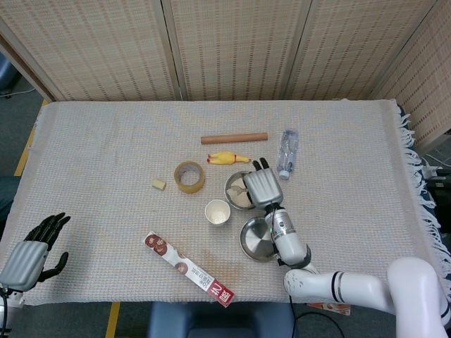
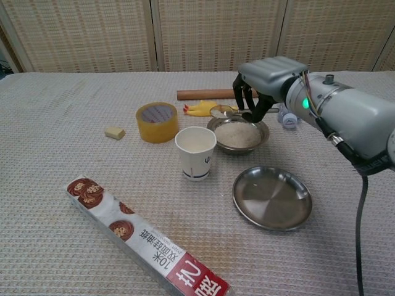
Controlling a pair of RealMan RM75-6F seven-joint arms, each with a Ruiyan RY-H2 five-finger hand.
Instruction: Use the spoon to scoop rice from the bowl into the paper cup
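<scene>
A metal bowl of rice point(image 2: 238, 134) point(image 1: 237, 197) stands mid-table, with a white paper cup point(image 2: 196, 153) point(image 1: 217, 211) just to its left front. My right hand point(image 2: 262, 86) point(image 1: 261, 187) is raised over the bowl and holds a metal spoon point(image 2: 224, 111) by the handle. The spoon's bowl hangs above the rice bowl's far left rim and looks to carry some rice. My left hand point(image 1: 32, 250) rests open at the table's near left corner, far from everything; the chest view does not show it.
An empty steel plate point(image 2: 271, 197) lies in front of the bowl. A tape roll point(image 2: 157, 121), yellow rubber chicken point(image 2: 200, 109), wooden rod point(image 2: 207, 94) and small block point(image 2: 114, 132) lie behind and left, a water bottle behind and right. A long foil box point(image 2: 145, 237) sits at the front.
</scene>
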